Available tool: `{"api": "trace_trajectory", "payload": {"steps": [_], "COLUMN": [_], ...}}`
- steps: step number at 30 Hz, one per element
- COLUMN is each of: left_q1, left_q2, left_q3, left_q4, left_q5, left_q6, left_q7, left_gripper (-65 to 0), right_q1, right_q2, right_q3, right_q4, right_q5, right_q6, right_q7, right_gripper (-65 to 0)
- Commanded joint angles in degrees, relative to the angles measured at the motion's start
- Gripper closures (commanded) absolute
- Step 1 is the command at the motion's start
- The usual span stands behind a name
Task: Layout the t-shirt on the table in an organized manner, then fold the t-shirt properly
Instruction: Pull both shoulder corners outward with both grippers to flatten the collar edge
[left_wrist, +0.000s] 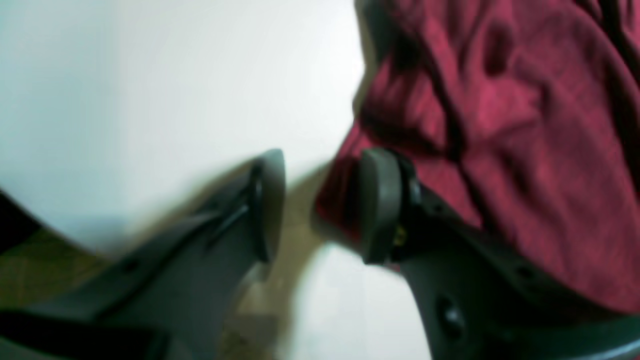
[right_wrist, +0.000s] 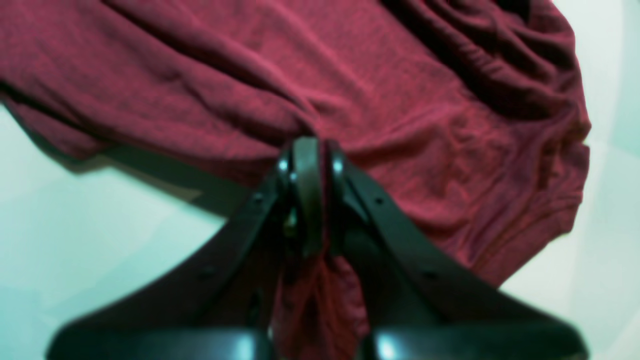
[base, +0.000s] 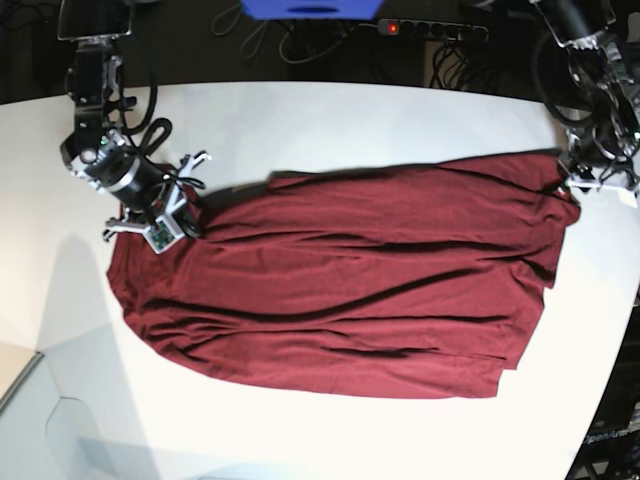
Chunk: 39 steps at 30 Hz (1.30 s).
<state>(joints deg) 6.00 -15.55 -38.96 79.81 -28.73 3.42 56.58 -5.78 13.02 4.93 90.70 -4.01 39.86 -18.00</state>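
This looks like a robotics lab or test room rather than a home. A large bare white surface (base: 330, 120) with a curved edge carries two mounted robot arms, and behind it sit loose black cables (base: 255, 30), a power strip (base: 432, 30) with a lit red switch and a blue box (base: 312, 8).

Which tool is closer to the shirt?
Right. The right tool is shut on the shirt; the left tool stands open at its edge, one finger touching.

- t-shirt (base: 340, 280) lies spread across tabletop (base: 330, 120), centre
- right hand (base: 178, 222) at its left corner, in base view
- left hand (base: 585, 180) at its right corner
- power strip (base: 432, 30) behind tabletop
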Motion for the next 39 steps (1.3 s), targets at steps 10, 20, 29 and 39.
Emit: {"api": "trace_trajectory", "payload": {"steps": [10,20,29,39], "left_q1": [0.3,-0.2,-4.6,-7.4], "left_q2": [-0.6,-2.6,-5.9,-7.6], "left_q3": [4.8,4.5,4.7,4.7], "left_q4": [-1.0,-1.1,-4.4,-5.9], "left_q5": [-0.1,7.5,10.9,10.8], "left_q6": [0.3,0.3,0.3,0.3], "left_q7": [1.1,-3.7,-6.8,-6.4], "left_gripper": [-14.9,-0.1,-0.1,-0.1], "right_q1": [0.5,-2.4,-3.9,-8.9], "right_q2": [0.7,0.5,0.5,0.7], "right_q3": [0.4,0.0,0.0,0.0], "right_q4": [1.0,1.0,1.0,1.5], "right_q5": [0.9,0.9,0.9,0.9], "right_q6": [0.1,0.1,0.1,0.1], "right_q7": [1.3,1.3,1.3,1.6], "right_gripper": [0.0,0.0,0.0,0.0]}}
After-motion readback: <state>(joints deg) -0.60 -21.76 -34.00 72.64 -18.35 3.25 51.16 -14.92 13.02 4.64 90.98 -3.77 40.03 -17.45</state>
